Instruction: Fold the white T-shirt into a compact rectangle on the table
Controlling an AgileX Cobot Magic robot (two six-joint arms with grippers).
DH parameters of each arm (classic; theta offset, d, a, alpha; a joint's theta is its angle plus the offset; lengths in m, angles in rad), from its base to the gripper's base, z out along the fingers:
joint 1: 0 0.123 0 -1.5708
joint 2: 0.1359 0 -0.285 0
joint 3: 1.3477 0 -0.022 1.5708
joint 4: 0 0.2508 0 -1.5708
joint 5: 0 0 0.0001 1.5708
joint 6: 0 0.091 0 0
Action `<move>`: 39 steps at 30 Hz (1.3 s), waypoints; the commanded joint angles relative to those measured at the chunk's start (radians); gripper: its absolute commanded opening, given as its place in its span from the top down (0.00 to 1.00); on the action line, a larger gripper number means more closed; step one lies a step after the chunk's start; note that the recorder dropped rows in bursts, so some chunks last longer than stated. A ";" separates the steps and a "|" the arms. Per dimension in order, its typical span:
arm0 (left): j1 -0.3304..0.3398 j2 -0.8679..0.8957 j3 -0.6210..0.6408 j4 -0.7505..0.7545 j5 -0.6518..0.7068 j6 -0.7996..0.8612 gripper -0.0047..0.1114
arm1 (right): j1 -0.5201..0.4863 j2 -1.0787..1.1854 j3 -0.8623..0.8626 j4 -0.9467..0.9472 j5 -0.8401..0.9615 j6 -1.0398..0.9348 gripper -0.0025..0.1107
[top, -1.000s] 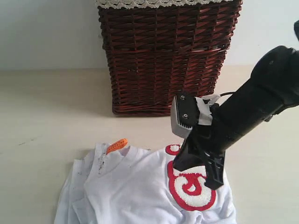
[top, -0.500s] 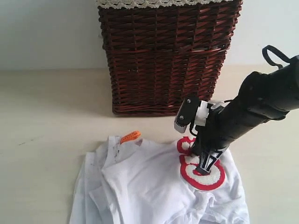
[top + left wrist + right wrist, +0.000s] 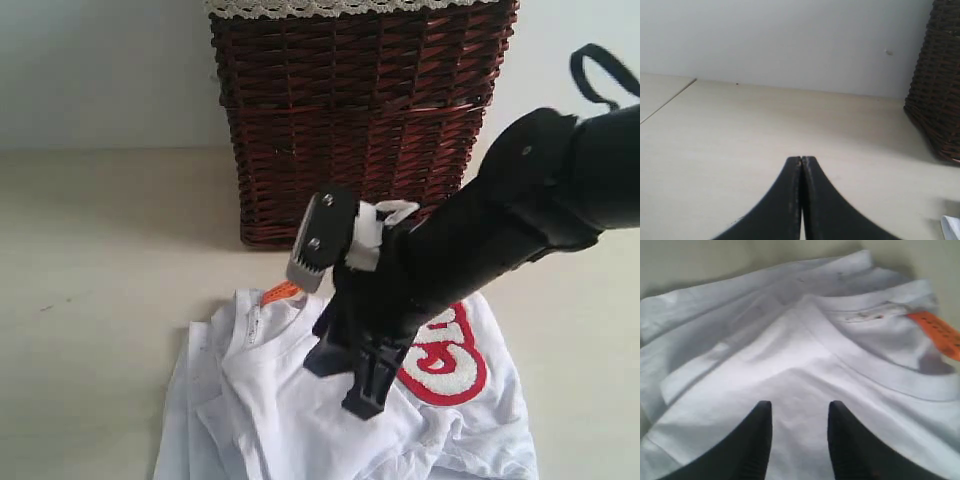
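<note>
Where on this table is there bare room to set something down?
The widest bare patch of the table lies left of the wicker basket and the white T-shirt. A narrower strip runs right of the shirt. Crowded: between basket and shirt, where the right gripper hangs over the cloth.

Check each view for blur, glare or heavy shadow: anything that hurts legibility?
Exterior view: even light, slightly soft; the basket casts a faint shadow on the table, the right fingers look dark with little detail. Left wrist view: the left fingers are close and soft-edged, no glare. Right wrist view: white T-shirt folds soft, orange neck tag blurred.
</note>
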 commanded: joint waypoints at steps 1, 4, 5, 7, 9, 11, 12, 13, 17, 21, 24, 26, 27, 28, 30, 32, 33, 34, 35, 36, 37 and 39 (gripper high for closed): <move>0.002 -0.004 -0.001 0.003 0.001 -0.004 0.96 | 0.102 0.070 0.001 0.006 -0.013 -0.005 0.54; 0.002 -0.004 -0.001 0.003 0.001 -0.004 0.96 | 0.146 0.108 0.001 0.006 -0.022 0.039 0.50; 0.002 -0.004 -0.001 0.003 0.001 -0.004 0.96 | 0.160 0.119 0.001 0.009 -0.022 0.055 0.50; 0.002 -0.004 -0.001 0.003 0.001 -0.004 0.96 | 0.189 0.132 0.001 0.023 -0.024 0.063 0.50; 0.002 -0.004 -0.001 0.003 0.001 -0.004 0.96 | 0.214 0.147 0.001 0.041 -0.029 0.063 0.50; 0.002 -0.004 -0.001 0.003 0.001 -0.004 0.96 | 0.239 0.166 0.001 0.049 -0.044 0.063 0.50; 0.002 -0.004 -0.001 0.003 0.001 -0.004 0.96 | 0.248 0.175 0.001 0.049 -0.059 0.063 0.50; 0.002 -0.004 -0.001 0.003 0.001 -0.004 0.96 | 0.256 0.185 0.001 0.049 -0.080 0.063 0.50; 0.002 -0.004 -0.001 0.003 0.001 -0.004 0.96 | 0.256 0.208 0.001 0.036 -0.141 0.073 0.50; 0.002 -0.004 -0.001 0.003 0.001 -0.004 0.96 | 0.256 0.208 0.001 0.000 -0.148 0.127 0.50; 0.002 -0.004 -0.001 0.003 0.001 -0.004 0.96 | 0.256 0.208 0.001 0.000 -0.148 0.127 0.55; 0.002 -0.004 -0.001 0.003 0.001 -0.004 0.96 | 0.256 0.204 0.001 0.000 -0.148 0.127 0.67; 0.002 -0.004 -0.001 0.003 0.001 -0.004 0.96 | 0.256 0.203 0.001 0.000 -0.148 0.127 0.72; 0.002 -0.004 -0.001 0.003 0.001 -0.004 0.96 | 0.256 0.198 0.001 -0.002 -0.148 0.127 0.80; 0.002 -0.004 -0.001 0.003 0.001 -0.004 0.96 | 0.256 0.185 0.001 -0.005 -0.148 0.127 0.93; 0.002 -0.004 -0.001 0.003 0.001 -0.004 0.96 | 0.256 0.173 0.001 -0.013 -0.148 0.125 0.98; 0.002 -0.004 -0.001 0.003 0.001 -0.004 0.96 | 0.256 0.165 0.001 -0.019 -0.148 0.125 0.98; 0.002 -0.004 -0.001 0.003 0.001 -0.004 0.96 | 0.256 0.159 0.001 -0.028 -0.148 0.125 0.98; 0.002 -0.004 -0.001 0.003 0.001 -0.004 0.96 | 0.256 0.149 0.001 -0.035 -0.148 0.125 0.98; 0.002 -0.004 -0.001 0.003 0.001 -0.004 0.96 | 0.256 0.139 0.001 -0.036 -0.148 0.123 0.98; 0.002 -0.004 -0.001 0.003 0.001 -0.004 0.96 | 0.256 0.131 0.001 -0.038 -0.148 0.123 0.98; 0.002 -0.004 -0.001 0.003 0.001 -0.004 0.96 | 0.256 0.109 0.001 -0.032 -0.148 0.123 0.98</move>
